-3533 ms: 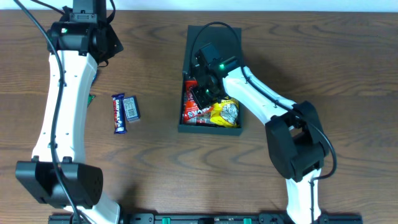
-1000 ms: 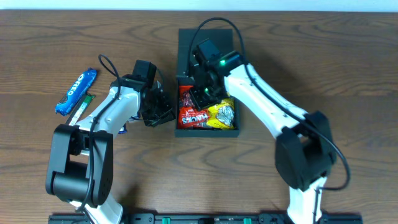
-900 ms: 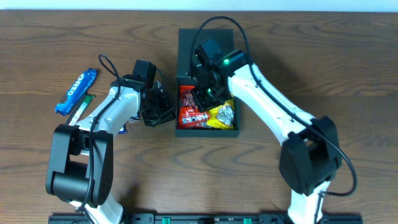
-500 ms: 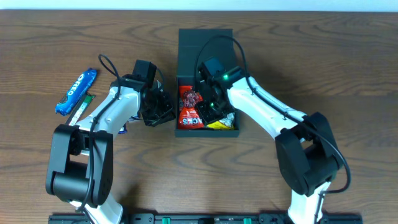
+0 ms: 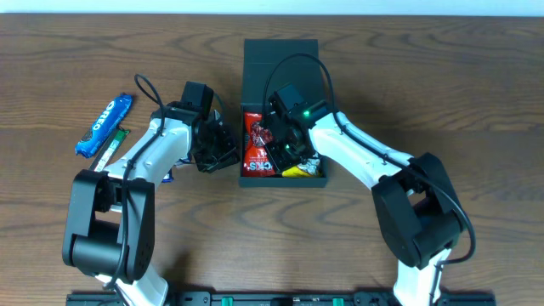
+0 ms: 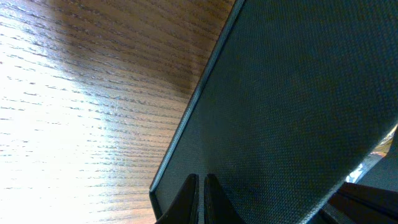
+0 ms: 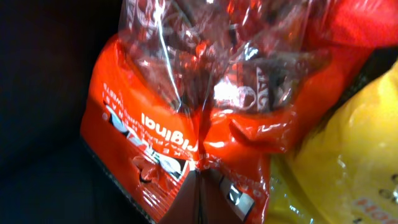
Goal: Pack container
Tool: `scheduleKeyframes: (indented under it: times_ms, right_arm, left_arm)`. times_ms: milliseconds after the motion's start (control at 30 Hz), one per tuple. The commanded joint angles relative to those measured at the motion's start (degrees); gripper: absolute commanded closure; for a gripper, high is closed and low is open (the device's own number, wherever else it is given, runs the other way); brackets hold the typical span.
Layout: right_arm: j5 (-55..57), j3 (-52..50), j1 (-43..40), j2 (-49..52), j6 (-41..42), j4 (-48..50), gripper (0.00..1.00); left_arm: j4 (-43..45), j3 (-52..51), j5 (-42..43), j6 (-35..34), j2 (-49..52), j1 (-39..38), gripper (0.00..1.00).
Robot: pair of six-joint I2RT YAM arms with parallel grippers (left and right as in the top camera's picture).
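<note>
Right pincer (image 7: 200,183) is closed to a sliver, its tips sunk in a crease of the red packet (image 7: 143,124), which it seems to pinch. Just beside that lies the yellow packet (image 7: 336,168). Both are inside the container (image 5: 255,180), which sits mid-bench with its flap lid (image 5: 259,72) lying open at the far side. Left pincer (image 6: 200,186), drawn shut on nothing, rests its tips against the container's outer left wall. To settle the red packet well, I would press it low and flat toward that wall, off the yellow one, while the left pincer braces the box against sliding. From above, the arm hides most of the yellow packet. Whether film is truly caught between the right tips is unclear. An Oreo packet (image 5: 104,125) lies well apart on the bench (image 5: 425,85).
</note>
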Motion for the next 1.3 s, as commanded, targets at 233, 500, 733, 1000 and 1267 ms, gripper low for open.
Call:
scheduleKeyframes:
  times_ms: [233, 500, 733, 1000, 1267]
  right_arm:
    - [5.2, 14.4, -2.8, -11.1, -2.9, -7.7, 0.98]
    - [8.3, 15.3, -14.3, -21.6, -3.0, -8.1, 0.98]
    - [8.3, 15.3, -20.1, -22.9, -3.1, -8.3, 0.98]
    - [8.3, 15.3, -20.1, -22.9, -4.3, -8.1, 0.98]
    - [8.3, 15.3, -20.1, -22.9, -3.0, -9.4, 0.98]
  left_arm:
    - [0.1, 0.7, -0.8, 1.4, -2.4, 0.5, 0.94]
    - [-7.3, 6.0, -28.0, 3.6, -12.4, 1.0, 0.94]
    - [-8.3, 6.1, -46.4, 14.9, -17.8, 9.4, 0.94]
    - [1.8, 6.1, -43.6, 52.5, -17.0, 24.6, 0.94]
    - [9.3, 6.0, -26.4, 77.9, -15.4, 31.5, 0.83]
